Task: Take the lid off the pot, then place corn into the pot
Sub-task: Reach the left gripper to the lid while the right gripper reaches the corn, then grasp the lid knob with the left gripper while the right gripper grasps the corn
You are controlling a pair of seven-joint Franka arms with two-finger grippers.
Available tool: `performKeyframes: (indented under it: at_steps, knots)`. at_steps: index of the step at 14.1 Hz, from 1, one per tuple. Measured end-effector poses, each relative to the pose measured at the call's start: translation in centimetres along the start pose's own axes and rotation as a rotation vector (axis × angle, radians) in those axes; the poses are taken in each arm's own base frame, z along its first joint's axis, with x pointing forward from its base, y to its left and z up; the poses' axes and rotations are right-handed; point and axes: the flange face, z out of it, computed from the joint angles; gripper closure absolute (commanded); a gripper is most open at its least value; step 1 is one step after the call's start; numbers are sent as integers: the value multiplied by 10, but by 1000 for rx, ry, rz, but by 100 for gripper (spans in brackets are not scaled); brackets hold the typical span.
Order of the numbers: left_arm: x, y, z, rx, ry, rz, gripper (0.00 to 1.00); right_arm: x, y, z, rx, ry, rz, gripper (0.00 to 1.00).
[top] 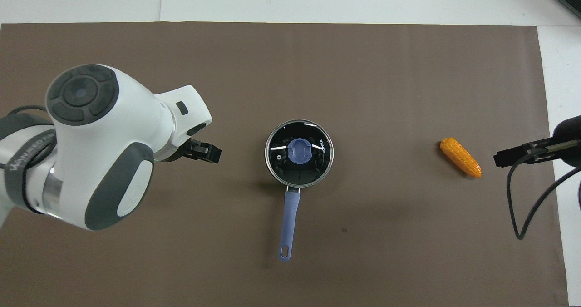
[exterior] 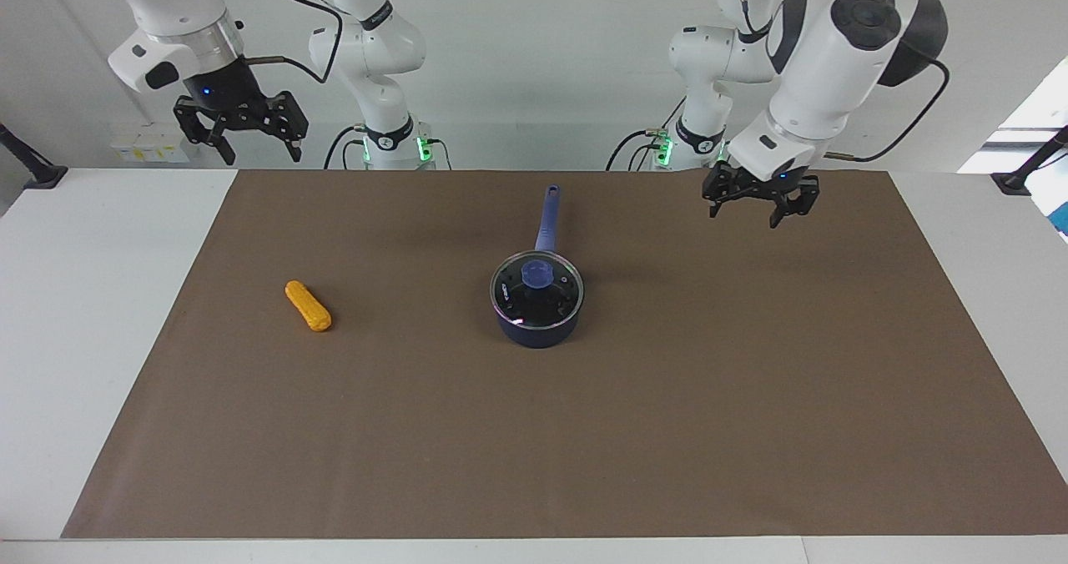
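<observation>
The dark blue pot (exterior: 538, 330) stands in the middle of the brown mat, its long blue handle (top: 290, 216) pointing toward the robots. The glass lid (exterior: 536, 275) with its blue knob sits on the pot; it also shows in the overhead view (top: 299, 151). The orange-yellow corn (exterior: 308, 305) lies on the mat toward the right arm's end, also seen from overhead (top: 460, 157). My left gripper (exterior: 745, 216) is open and empty, raised over the mat toward the left arm's end, apart from the pot. My right gripper (exterior: 261, 157) is open and empty, raised high near the corn's end.
The brown mat (exterior: 534, 447) covers most of the white table (exterior: 75, 314). In the overhead view the left arm's white body (top: 100, 143) hides part of the mat, and the right arm's cable (top: 522, 207) hangs near the mat's edge.
</observation>
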Motion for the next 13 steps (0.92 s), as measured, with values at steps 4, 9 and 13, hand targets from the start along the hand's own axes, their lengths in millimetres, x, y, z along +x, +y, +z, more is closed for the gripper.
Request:
performKeyframes:
  at_steps: [4, 9, 13]
  knots:
    - [13, 57, 41, -2, 18, -49, 0, 16, 5, 56, -7, 11, -117, 0]
    - [22, 134, 59, -17, 52, -121, 0, 52, 19, 134, -21, 0, -302, 0]
    - [34, 191, 59, -34, 64, -197, 0, 68, 29, 191, -33, -1, -441, 0]
